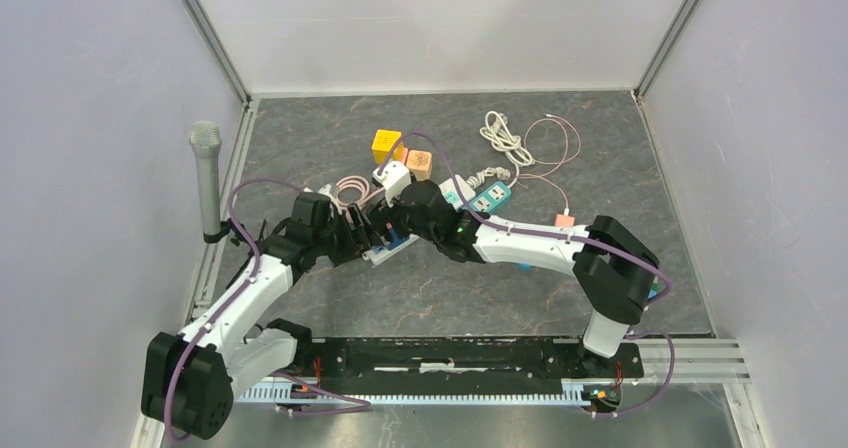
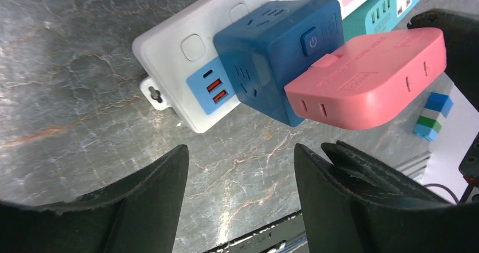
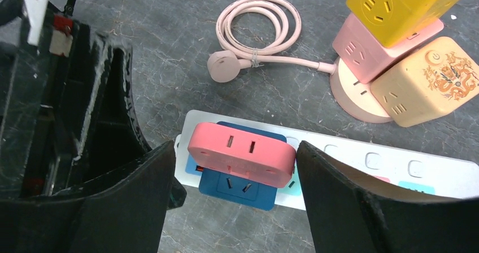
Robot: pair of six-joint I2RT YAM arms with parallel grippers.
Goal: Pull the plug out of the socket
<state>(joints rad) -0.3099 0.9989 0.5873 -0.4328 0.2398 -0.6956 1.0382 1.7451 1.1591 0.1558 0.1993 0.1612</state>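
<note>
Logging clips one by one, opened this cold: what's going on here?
Both arms meet over the white power strip. A pink adapter is plugged into a blue cube adapter seated in the strip. The right gripper hovers open, fingers either side of the pink adapter; the left gripper is open near the strip's end. Nothing is gripped or unplugged yet.

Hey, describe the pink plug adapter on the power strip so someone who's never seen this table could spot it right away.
Start at the long white power strip mid-table. A blue cube adapter sits at its USB end, and the pink adapter plugs into that cube. It is a flat pink slab, unlike the stacked cubes nearby.
</note>
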